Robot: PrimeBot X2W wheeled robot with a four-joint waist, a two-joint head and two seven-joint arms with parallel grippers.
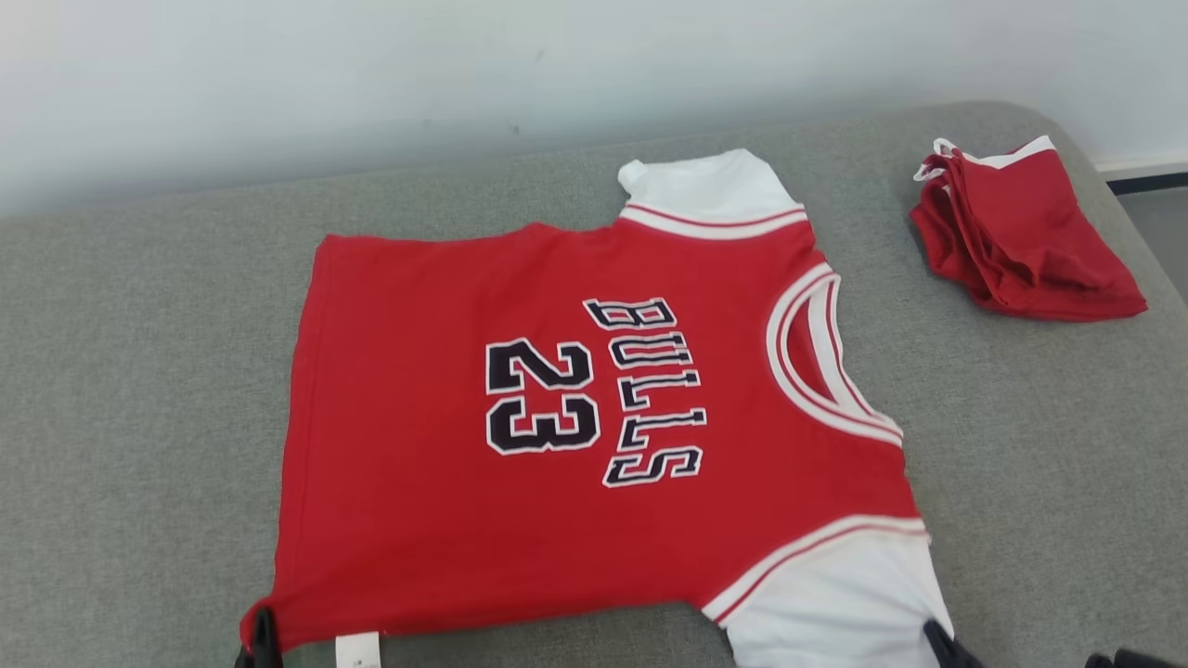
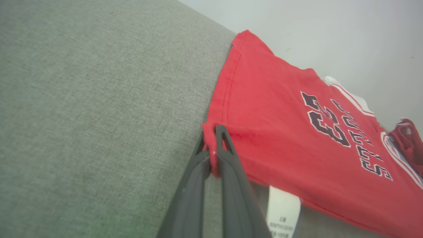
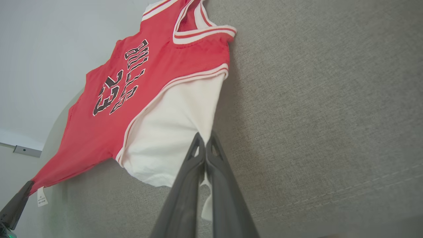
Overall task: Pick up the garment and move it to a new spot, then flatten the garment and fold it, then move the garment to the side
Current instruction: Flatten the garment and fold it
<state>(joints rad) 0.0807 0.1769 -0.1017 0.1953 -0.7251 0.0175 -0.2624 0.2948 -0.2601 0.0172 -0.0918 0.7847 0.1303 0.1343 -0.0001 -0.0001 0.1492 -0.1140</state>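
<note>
Head view: left pincer (image 1: 264, 623), right pincer (image 1: 936, 633) clamp the garment (image 1: 418, 520).

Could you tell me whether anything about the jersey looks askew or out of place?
The jersey lies mostly flat, but its white care label pokes out past the hem beside the left gripper, which bunches that corner.

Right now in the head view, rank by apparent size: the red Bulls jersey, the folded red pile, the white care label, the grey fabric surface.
Largest to smallest:
grey fabric surface
red-and-white Bulls jersey
folded red-and-white cloth pile, though farther away
small white care label, cut off by the bottom edge
</note>
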